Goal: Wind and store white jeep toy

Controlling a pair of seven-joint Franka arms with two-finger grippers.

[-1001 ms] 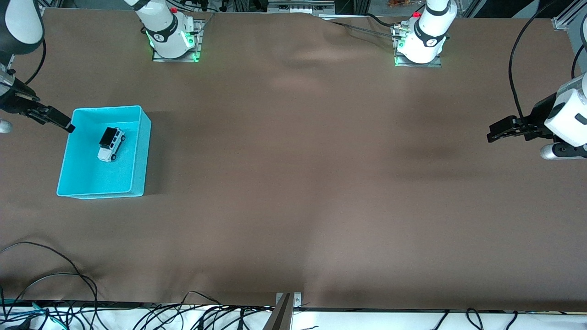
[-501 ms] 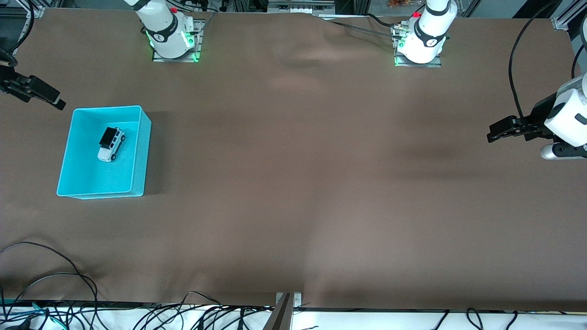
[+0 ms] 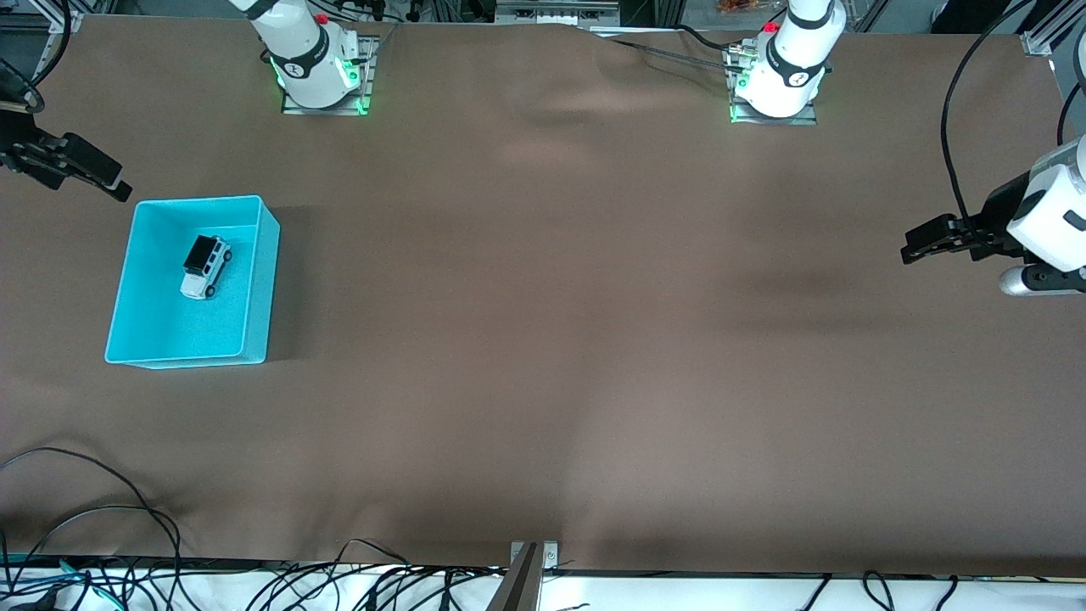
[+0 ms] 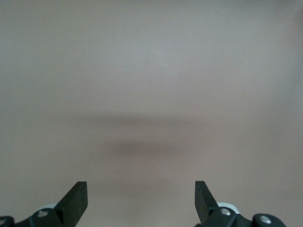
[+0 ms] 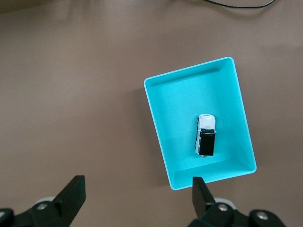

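Here, the turquoise bin (image 3: 193, 284) sits on the brown table cloth (image 3: 594, 339) toward the right arm's end of the table, and the white jeep toy (image 3: 205, 266) rests on its wheels inside it, in the half of the bin farther from the front camera, black roof up and clear of the walls. The right gripper (image 3: 93, 174) hangs in the air with its fingers spread and nothing between them, just off the bin's corner that lies farthest from the front camera, over bare cloth; in the right wrist view the bin (image 5: 199, 123) and the jeep (image 5: 206, 135) show ahead of its fingertips (image 5: 71, 191), apart from them. The left gripper (image 3: 920, 244) waits over bare cloth at the left arm's end of the table, well apart from the bin, fingers (image 4: 75, 198) spread wide and holding nothing. Loose black cables (image 3: 127, 526) lie along the table edge nearest the front camera.
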